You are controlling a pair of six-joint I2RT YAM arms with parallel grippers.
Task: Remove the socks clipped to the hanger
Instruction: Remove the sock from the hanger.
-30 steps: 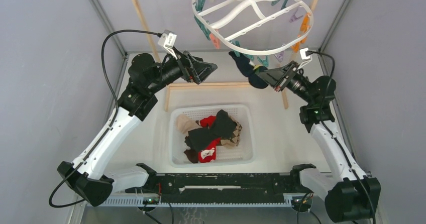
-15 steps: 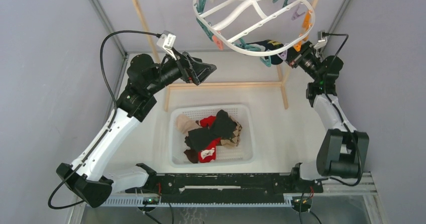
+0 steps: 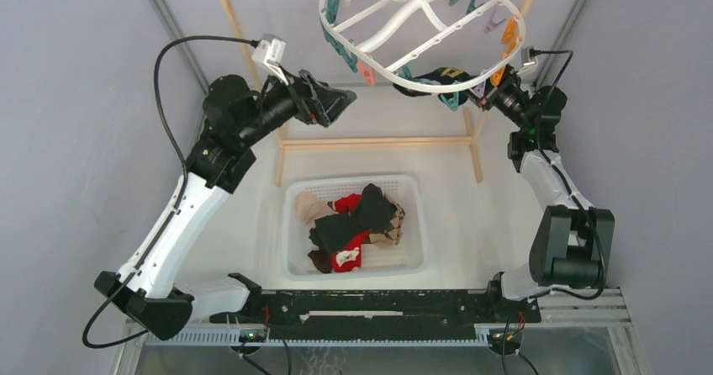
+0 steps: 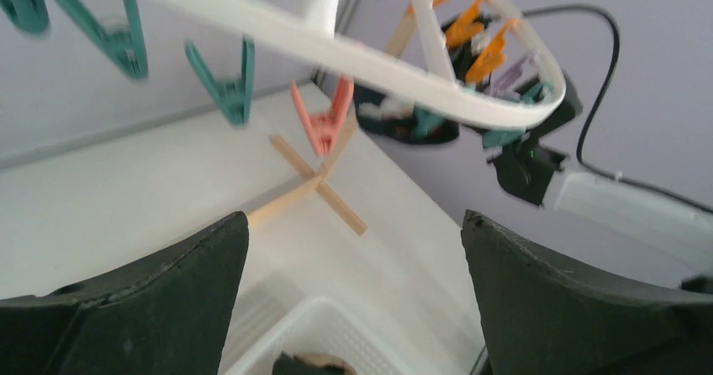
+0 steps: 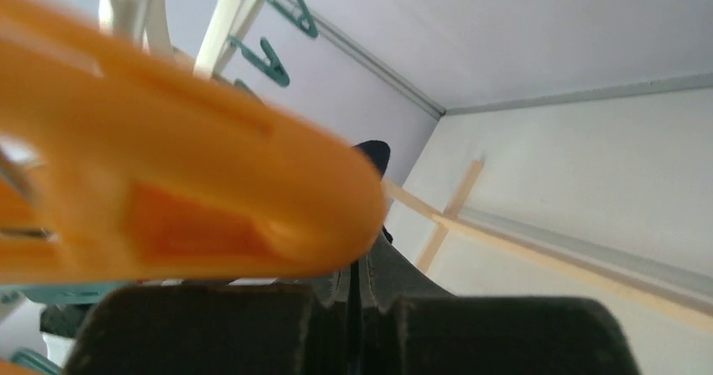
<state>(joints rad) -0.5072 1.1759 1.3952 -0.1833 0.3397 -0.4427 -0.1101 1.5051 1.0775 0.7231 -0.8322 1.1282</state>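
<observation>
A blurred orange clip (image 5: 168, 190) pressed close to the lens fills much of the left half of the right wrist view and hides much of the hanger (image 4: 353, 55). From above, the hanger's hook and far rim lie close to the top edge. A dark sock (image 3: 437, 77) hangs under its near rim, partly covered by the rim and clips, so which clip holds it cannot be made out. The left wrist view is smeared, and only a corner of the basket (image 3: 290, 232) shows at its bottom edge.

A red sock in the basket bears white marks, too small to read.

The right claw (image 3: 496, 93) sits at the hanger's right side, just beside the dark sock's right end. Its jaws are pressed together with only a thin seam between them; whether fabric is pinched there cannot be told. The left claw (image 3: 338, 106) stands wide with nothing in it, left of the hanger and well apart from the dark sock. The other socks (image 3: 353, 224) lie heaped in the basket on the desk (image 3: 471, 215), near the arms' bases.
</observation>
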